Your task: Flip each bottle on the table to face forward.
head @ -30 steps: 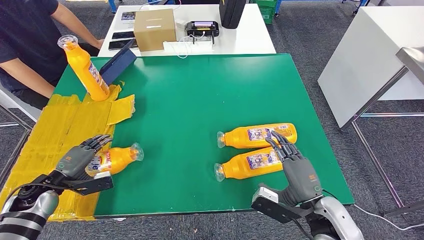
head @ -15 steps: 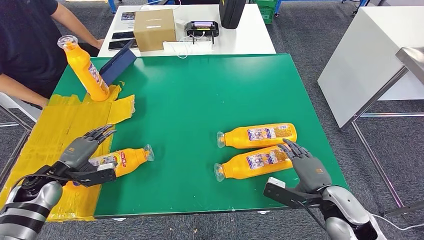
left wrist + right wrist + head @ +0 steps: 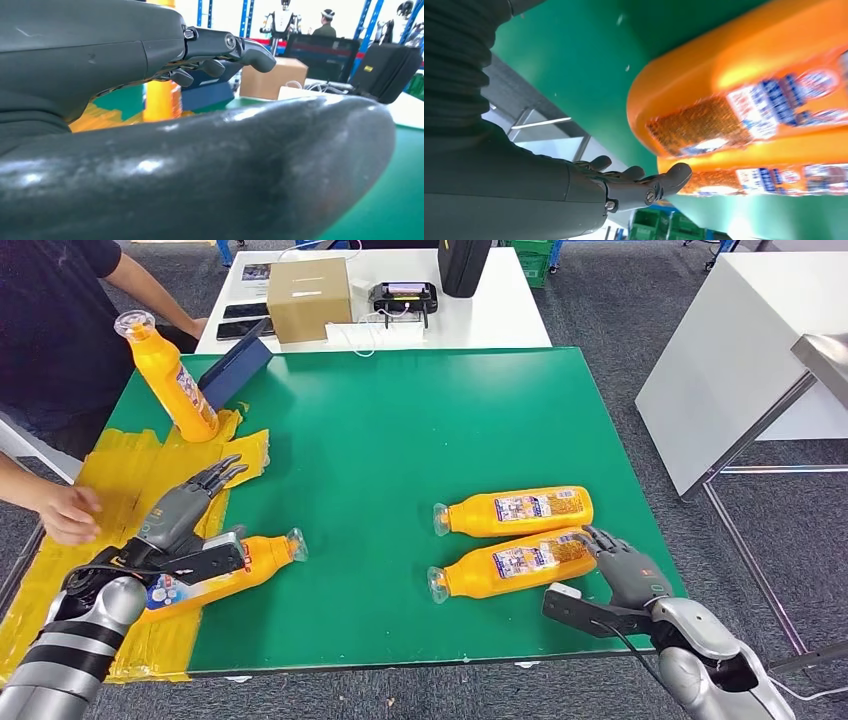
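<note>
3 orange bottles lie flat, labels up: left (image 3: 215, 565), pair (image 3: 515, 511), (image 3: 505, 566) | left hand (image 3: 180, 515) spread, empty | right hand (image 3: 625, 565) spread, empty

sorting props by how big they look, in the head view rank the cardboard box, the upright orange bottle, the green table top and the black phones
1. green table top
2. upright orange bottle and cardboard box: look alike, and the box sits farther off, so unranked
3. black phones

bottles (image 3: 513, 511) orange (blue-white labels) | table (image 3: 400, 420) green | tape (image 3: 120, 490) yellow
</note>
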